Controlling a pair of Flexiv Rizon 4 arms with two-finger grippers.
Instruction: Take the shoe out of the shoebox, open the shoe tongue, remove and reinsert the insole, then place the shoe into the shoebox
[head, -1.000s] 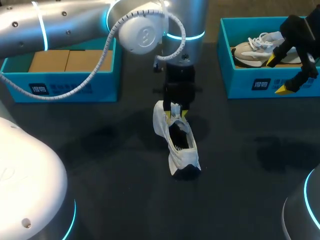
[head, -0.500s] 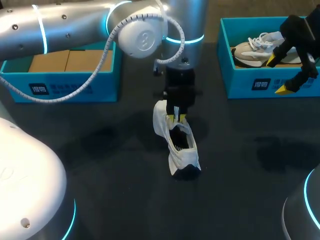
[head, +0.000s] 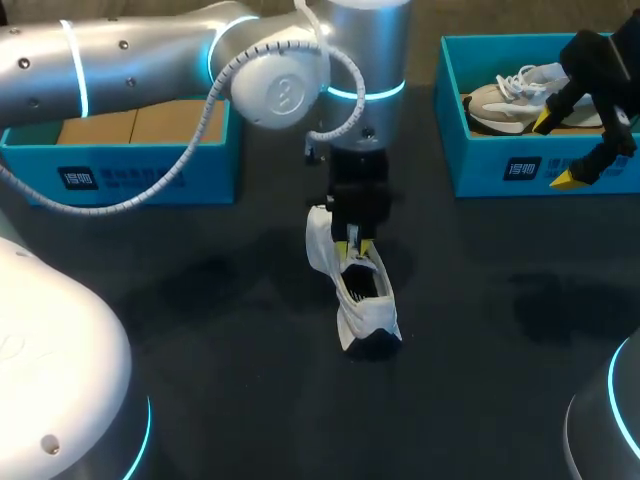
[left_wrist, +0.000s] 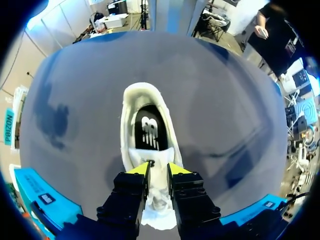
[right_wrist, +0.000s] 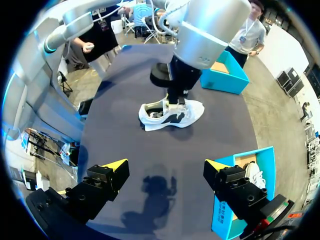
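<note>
Step in hand: opening the tongue. The left gripper stands over the white sneaker. Its jaws are nearly closed and pinch the upper edge of the tongue between the yellow tips. Just ahead of the jaws is the shoe opening, with the black insole seated inside; the heel lies beyond. The sneaker rests on the dark table, not in a box.

Next move, as judged: open the jaws and let go of the tongue.

The right gripper, jaws spread and empty, hovers well apart, by a blue shoebox.
</note>
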